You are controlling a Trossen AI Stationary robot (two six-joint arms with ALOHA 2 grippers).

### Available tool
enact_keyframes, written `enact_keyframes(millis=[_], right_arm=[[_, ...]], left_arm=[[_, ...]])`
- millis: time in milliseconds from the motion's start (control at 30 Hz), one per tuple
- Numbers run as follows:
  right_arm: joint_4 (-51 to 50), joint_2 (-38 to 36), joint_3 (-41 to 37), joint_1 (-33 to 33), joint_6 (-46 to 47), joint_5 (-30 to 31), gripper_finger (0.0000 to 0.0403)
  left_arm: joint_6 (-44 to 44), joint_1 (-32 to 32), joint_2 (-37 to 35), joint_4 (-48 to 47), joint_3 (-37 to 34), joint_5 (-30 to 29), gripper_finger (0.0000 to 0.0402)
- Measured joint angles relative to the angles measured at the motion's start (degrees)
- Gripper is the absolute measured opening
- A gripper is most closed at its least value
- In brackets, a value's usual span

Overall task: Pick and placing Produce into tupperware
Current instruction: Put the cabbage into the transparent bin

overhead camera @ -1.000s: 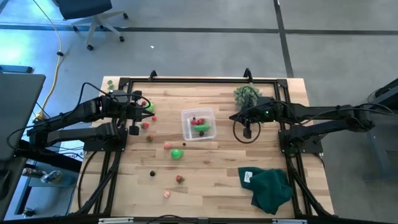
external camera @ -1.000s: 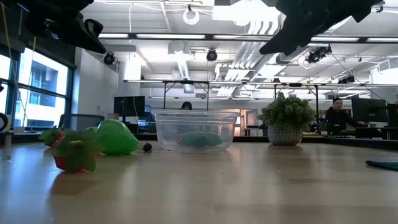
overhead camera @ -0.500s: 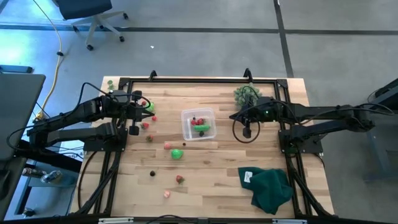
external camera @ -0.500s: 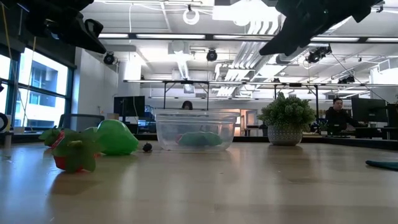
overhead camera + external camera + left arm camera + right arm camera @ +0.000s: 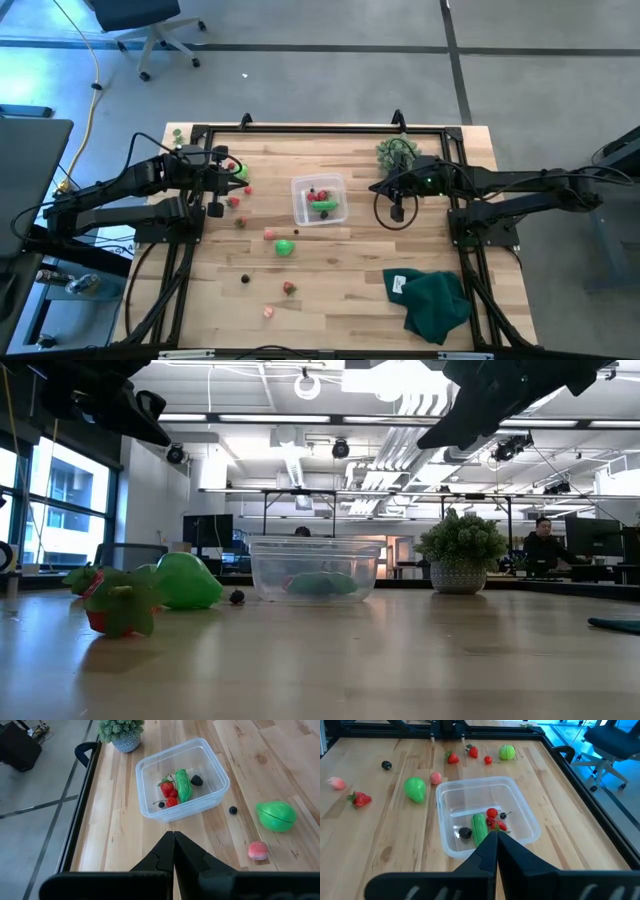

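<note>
Clear tub [image 5: 320, 200] in the middle of the table [image 5: 340, 290]. Inside: a long green pod [image 5: 183, 785], red berries [image 5: 168, 790], a dark berry [image 5: 197, 780]. More bits outside: green ball [image 5: 285, 247] at 7 o'clock from the tub, just beside a pink bit [image 5: 269, 234]; strawberry [image 5: 289, 288] and another pink bit [image 5: 268, 312] lower down at 6 o'clock; dark berry [image 5: 245, 279] near them; red bits [image 5: 234, 200] at 9 o'clock.

Left gripper [image 5: 215, 208] at 9 o'clock from the tub, up in the air, fingers [image 5: 165, 855] pressed together, holding nothing. Right gripper [image 5: 397, 212] at 3 o'clock, also up, fingers [image 5: 489, 851] together, holding nothing.

Bushy plant [image 5: 393, 152] at 2 o'clock. Green cloth [image 5: 437, 303] at 4 o'clock.
</note>
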Motion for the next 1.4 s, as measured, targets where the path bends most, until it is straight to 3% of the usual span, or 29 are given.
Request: enact_keyframes(millis=[400,667,767,900,1133,1267,1400], right_arm=[[0.0,0.0,0.0,0.0,0.0,0.0,0.0002],[0.0,0.0,0.0,0.0,0.0,0.0,0.0002],[0.0,0.0,0.0,0.0,0.0,0.0,0.0002],[0.0,0.0,0.0,0.0,0.0,0.0,0.0002],[0.0,0.0,0.0,0.0,0.0,0.0,0.0002],[0.0,0.0,0.0,0.0,0.0,0.0,0.0002],[0.0,0.0,0.0,0.0,0.0,0.0,0.0002]], left_arm=[[-0.2,0.0,0.0,2.9,0.0,-1.2,0.0001],[0.8,0.7,3.4,0.1,1.2,-8.6,0.0001],[0.9,4.2,8.4,-4.1,4.7,-10.2,0.0001],[5.7,11.4,17.1,-12.8,12.0,-8.2,0.0001],[15.6,23.0,33.6,-26.2,24.2,1.1,0.0001],[23.9,26.2,40.9,-26.8,27.5,4.3,0.0001],[31.2,26.6,45.9,-28.5,27.5,2.9,0.0001]])
